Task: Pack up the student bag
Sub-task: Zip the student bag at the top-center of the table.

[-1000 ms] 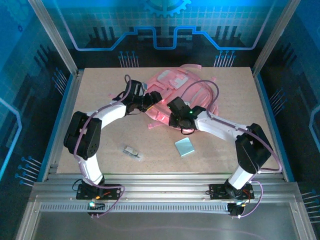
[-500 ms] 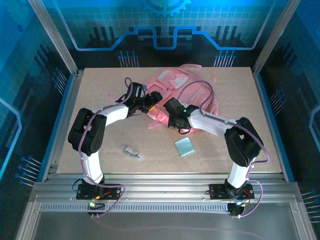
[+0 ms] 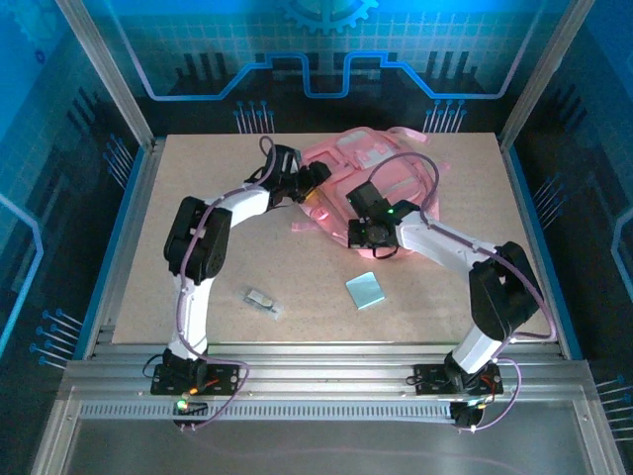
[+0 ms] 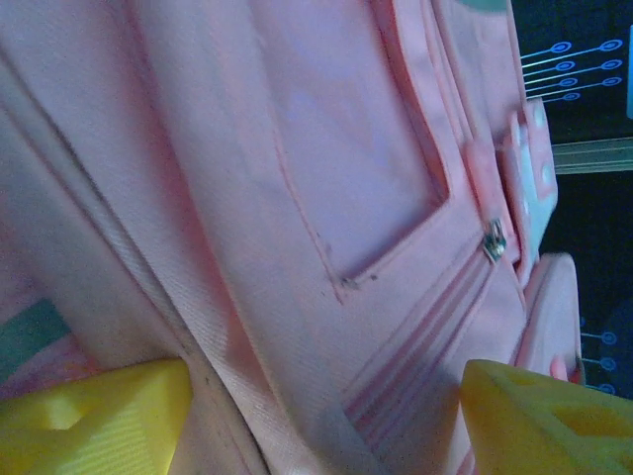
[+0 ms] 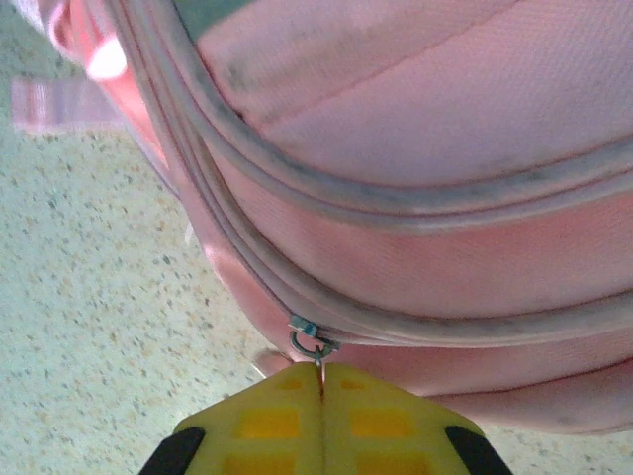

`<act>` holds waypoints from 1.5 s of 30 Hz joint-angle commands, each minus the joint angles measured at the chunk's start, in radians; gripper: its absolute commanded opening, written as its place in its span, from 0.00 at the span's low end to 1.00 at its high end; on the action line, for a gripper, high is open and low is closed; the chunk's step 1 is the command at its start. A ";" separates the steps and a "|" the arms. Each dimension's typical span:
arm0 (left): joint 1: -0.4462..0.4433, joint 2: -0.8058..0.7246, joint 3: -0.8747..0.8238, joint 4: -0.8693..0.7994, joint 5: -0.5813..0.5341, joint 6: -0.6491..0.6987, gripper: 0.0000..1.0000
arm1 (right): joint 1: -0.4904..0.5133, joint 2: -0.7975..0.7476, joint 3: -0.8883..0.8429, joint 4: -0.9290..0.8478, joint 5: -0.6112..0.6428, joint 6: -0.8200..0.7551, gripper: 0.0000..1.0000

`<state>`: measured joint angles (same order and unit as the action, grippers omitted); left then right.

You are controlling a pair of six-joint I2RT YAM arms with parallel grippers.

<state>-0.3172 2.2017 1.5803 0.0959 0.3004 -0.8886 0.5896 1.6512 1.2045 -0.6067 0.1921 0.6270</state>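
Grip, right: my right gripper (image 5: pixel 321 381) is pinched closed, its yellow fingers pressed flat together on the metal zip pull (image 5: pixel 310 343).
Just past those fingers: the student bag (image 5: pixel 425 247), its piped zip seam curving across right above the pull.
Out to the left of the bag: speckled table (image 5: pixel 89 297), with a thin pink strap (image 5: pixel 49 104) lying on it.
Grip, left: my left gripper (image 4: pixel 326 416) is spread wide, one yellow fingertip at each side, nothing pinched.
Between and ahead of those tips: pink bag fabric, very close, with a front pocket (image 4: pixel 336 148) and a metal zip tab (image 4: pixel 493 240) further out to the right.
Behind my right wrist, toward the bases: a small teal square pad (image 3: pixel 366 290); further left, a small grey item (image 3: pixel 262 299), both lying apart from the bag.
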 commanded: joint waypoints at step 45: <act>0.025 -0.169 -0.249 0.068 -0.021 -0.030 0.00 | -0.219 -0.084 -0.069 -0.263 -0.034 -0.328 0.00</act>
<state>-0.3569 2.0129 1.2598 0.1516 0.3870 -0.9844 0.4171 1.5951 1.1500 -0.6373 0.0071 0.3729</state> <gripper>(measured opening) 0.053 0.065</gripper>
